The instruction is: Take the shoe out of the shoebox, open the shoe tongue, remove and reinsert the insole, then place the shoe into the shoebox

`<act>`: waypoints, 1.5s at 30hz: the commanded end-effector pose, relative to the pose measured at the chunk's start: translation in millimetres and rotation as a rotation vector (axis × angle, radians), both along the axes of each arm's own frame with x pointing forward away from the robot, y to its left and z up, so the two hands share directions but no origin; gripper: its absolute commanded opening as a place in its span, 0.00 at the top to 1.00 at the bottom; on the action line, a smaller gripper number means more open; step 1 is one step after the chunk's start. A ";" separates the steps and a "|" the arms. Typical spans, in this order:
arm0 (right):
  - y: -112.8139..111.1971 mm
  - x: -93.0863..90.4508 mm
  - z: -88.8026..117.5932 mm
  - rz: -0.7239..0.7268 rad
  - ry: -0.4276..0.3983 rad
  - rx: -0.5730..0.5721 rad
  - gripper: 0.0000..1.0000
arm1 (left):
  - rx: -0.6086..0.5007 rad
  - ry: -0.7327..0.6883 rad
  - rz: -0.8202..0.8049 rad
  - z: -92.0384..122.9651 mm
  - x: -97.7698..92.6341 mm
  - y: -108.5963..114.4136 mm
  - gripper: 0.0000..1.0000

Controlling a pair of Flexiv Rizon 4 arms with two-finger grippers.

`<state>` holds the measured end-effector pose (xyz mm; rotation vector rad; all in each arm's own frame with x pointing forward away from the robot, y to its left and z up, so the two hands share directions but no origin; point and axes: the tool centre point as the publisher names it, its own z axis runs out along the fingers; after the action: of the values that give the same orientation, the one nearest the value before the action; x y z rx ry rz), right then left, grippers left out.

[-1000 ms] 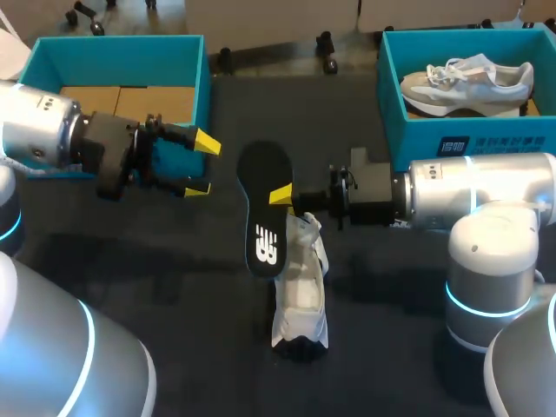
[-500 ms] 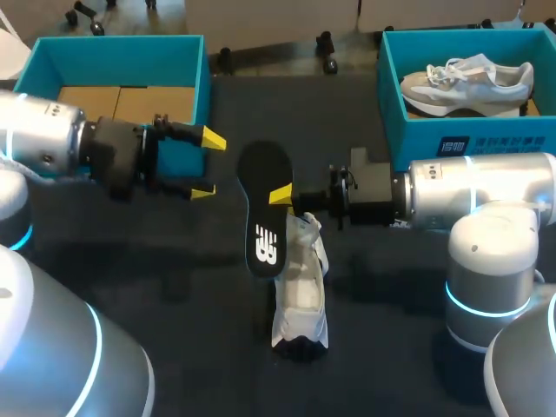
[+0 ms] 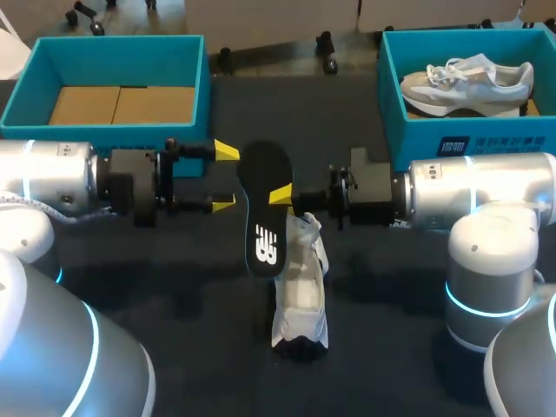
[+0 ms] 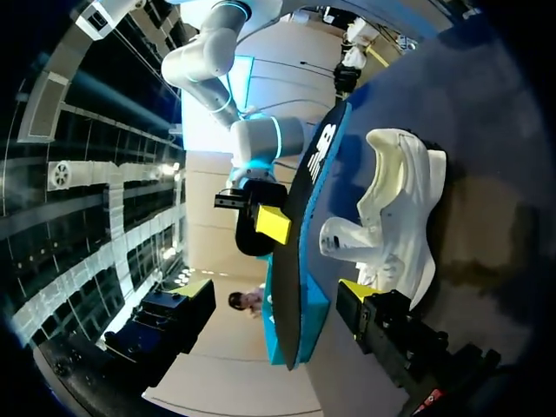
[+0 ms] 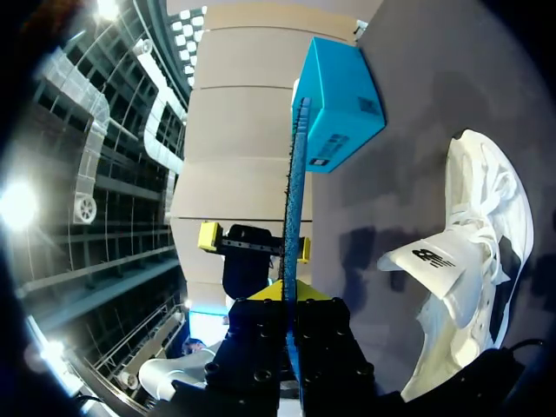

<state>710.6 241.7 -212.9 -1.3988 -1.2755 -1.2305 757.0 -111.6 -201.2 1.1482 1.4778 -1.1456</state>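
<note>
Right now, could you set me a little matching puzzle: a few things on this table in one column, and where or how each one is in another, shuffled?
Things:
1. insole
2. white shoe near the insole
3. left claw
4. left box

States:
A. lying on the table
B. open, gripping nothing
C. pinched in the right claw
D. no shoe inside

Pairs: 1-C, 2-A, 3-B, 4-D.
</note>
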 end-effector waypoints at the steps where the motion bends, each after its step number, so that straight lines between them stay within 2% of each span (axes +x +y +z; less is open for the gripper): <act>1: 1.6 -1.2 0.0 -0.004 0.000 -0.002 1.00 | -0.023 -0.008 -0.016 -8.6 6.6 -10.5 0.08; 3: 1.6 -1.2 0.0 -0.004 0.000 -0.002 1.00 | -0.033 -0.010 -0.022 -12.3 8.0 -14.1 0.13; 10: 1.6 -1.2 0.0 -0.004 0.000 -0.002 1.00 | -0.069 0.001 -0.036 -17.9 9.5 -22.5 0.15; 13: 1.6 -1.2 0.0 -0.004 0.000 -0.002 1.00 | -0.079 0.003 -0.036 -18.0 9.0 -25.7 0.26; 17: 1.6 -1.2 0.0 -0.004 0.000 -0.002 1.00 | -0.096 0.008 -0.030 -17.7 9.9 -30.8 0.30; 19: 1.6 -1.2 0.0 -0.004 0.000 -0.002 1.00 | -0.103 0.011 -0.030 -17.8 9.5 -32.4 0.39; 21: 1.6 -1.2 0.0 -0.004 0.000 -0.002 1.00 | -0.107 0.011 -0.031 -18.4 8.5 -33.4 0.41; 24: 1.6 -1.2 0.0 -0.004 0.000 -0.002 1.00 | -0.111 0.010 -0.030 -19.6 7.5 -34.6 0.51; 28: 1.6 -1.2 0.0 -0.004 0.000 -0.002 1.00 | -0.116 0.010 -0.024 -20.3 7.0 -37.2 0.56; 33: 1.6 -1.2 0.0 -0.004 0.000 -0.002 1.00 | -0.123 0.002 -0.021 -16.1 6.9 -40.1 0.58; 45: 1.6 -1.2 0.0 -0.004 0.000 -0.002 1.00 | -0.118 -0.027 -0.008 -12.7 8.2 -46.8 0.77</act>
<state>710.6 241.7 -212.9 -1.3988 -1.2756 -1.2305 765.4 -155.1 -213.8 1.0869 1.3658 -1.2067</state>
